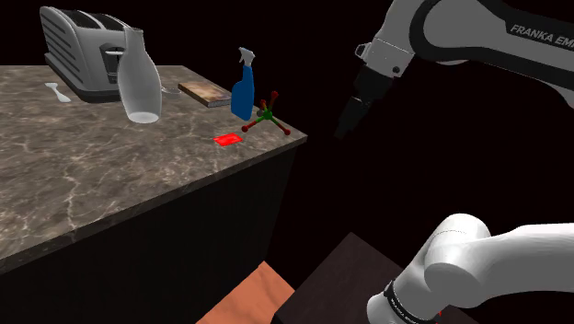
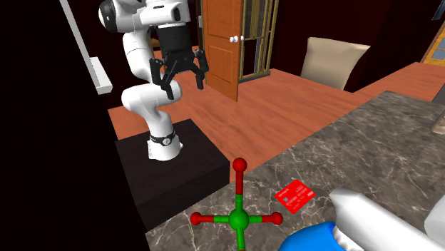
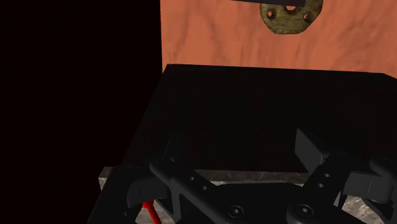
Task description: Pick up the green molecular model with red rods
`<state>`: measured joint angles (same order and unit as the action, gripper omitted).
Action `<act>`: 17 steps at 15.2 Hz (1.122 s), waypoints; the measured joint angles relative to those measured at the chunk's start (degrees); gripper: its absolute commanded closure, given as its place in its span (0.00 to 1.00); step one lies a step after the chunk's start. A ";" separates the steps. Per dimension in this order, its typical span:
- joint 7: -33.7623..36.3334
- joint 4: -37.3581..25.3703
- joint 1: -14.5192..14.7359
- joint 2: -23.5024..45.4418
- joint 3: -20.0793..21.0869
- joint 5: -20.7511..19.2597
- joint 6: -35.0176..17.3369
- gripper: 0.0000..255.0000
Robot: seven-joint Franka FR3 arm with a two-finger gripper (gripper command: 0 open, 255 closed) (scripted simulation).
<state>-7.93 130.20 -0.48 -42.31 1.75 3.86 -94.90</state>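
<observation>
The molecular model [image 1: 267, 115], a green centre ball with green and red rods ending in dark red balls, stands near the corner of the marble counter [image 1: 92, 175]. In the second exterior view the model [image 2: 239, 217] is at the counter's near edge. My gripper [image 1: 350, 115] hangs off the counter, to the shoulder view's right of the model and apart from it. Seen from across the counter, my gripper [image 2: 183, 75] is open with nothing between its fingers. In the wrist view my gripper [image 3: 242, 159] stands open, and one red rod [image 3: 149, 211] shows beside a finger [image 3: 172, 167].
A blue spray bottle [image 1: 243, 87] stands just behind the model, and a red card [image 1: 228, 139] lies in front of it. Farther back are a clear glass vase [image 1: 138, 78], a toaster [image 1: 83, 46] and a flat board [image 1: 204, 91]. My stand [image 2: 171, 167] sits on the wooden floor [image 2: 285, 107].
</observation>
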 measured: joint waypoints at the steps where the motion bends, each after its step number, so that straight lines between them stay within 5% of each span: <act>1: 0.00 0.00 0.00 0.00 0.00 0.00 0.00 0.00; 17: 16.46 -19.64 -5.06 30.92 4.15 -2.68 -14.54 0.00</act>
<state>8.54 110.56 -5.54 -11.39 5.90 1.17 -109.44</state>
